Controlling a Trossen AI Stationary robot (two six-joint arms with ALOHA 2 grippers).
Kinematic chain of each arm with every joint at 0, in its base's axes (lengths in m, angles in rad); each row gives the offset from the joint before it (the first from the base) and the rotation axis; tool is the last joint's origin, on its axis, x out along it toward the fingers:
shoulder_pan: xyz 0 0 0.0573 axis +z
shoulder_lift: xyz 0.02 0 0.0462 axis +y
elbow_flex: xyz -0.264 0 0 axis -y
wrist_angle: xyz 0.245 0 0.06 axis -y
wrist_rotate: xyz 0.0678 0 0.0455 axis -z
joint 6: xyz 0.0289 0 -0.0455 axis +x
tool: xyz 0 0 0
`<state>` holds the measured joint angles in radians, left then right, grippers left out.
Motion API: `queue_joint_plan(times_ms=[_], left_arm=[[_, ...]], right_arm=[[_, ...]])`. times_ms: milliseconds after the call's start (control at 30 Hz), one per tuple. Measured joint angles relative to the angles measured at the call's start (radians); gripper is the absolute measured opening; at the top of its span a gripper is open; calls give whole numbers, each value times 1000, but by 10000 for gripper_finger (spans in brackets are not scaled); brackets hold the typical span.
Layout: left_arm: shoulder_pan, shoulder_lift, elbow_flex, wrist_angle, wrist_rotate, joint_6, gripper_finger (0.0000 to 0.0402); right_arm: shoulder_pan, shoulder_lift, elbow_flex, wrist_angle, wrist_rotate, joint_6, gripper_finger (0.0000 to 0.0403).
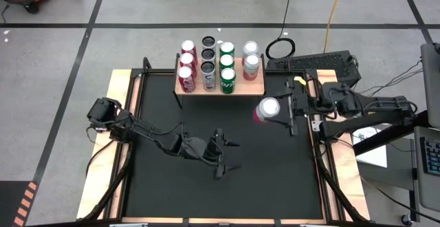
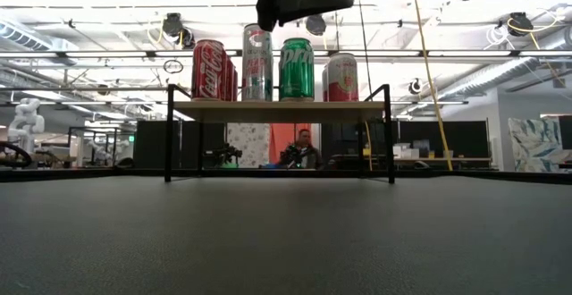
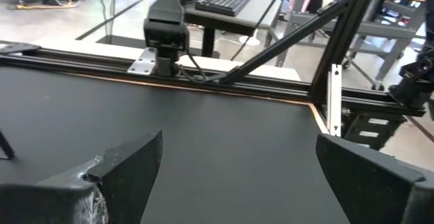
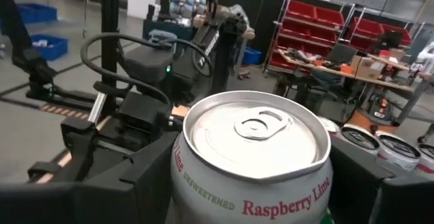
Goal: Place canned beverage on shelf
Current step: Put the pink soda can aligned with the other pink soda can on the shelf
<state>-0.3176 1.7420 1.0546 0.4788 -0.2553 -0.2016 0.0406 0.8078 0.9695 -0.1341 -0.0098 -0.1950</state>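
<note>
The shelf (image 1: 256,87), a light-wood board on thin black legs, stands at the far middle of the table and carries several upright cans (image 1: 227,65): red, dark, green and pink-and-white. It also shows in the low view (image 2: 277,110). My right gripper (image 1: 271,110) is shut on a pink-and-white "Raspberry Lime" can (image 4: 251,156), just near and right of the shelf's near right corner. My left gripper (image 1: 227,155) is open and empty over the middle of the black mat; its two fingers stand wide apart in the left wrist view (image 3: 237,176). My right gripper pinches the can's side wall (image 4: 178,176) between its two fingers, one on each side just below the silver lid (image 4: 254,132). The fingers come level from the table's right side. The can stands upright and is lifted clear of the table.
The table is a black mat (image 1: 206,192) with wooden strips along its left and right sides (image 1: 103,172). The shelf board shows bare wood at its near right corner. A keyboard (image 1: 313,63) lies beyond the table's far right. A person (image 2: 304,152) sits far behind the shelf.
</note>
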Motion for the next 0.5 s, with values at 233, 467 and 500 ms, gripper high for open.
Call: queue_joint_plan(times_ms=[233,467,500], left_arm=[[4,0,-1,3,-16,6,386],[9,2,-1,4,-27,5,386],[9,2,-1,4,-31,5,386]], right_arm=[[-178,37,37,-52,-185,-36,271],[-388,91,20,-50,-367,-51,272],[-413,101,11,-36,-388,-52,272]])
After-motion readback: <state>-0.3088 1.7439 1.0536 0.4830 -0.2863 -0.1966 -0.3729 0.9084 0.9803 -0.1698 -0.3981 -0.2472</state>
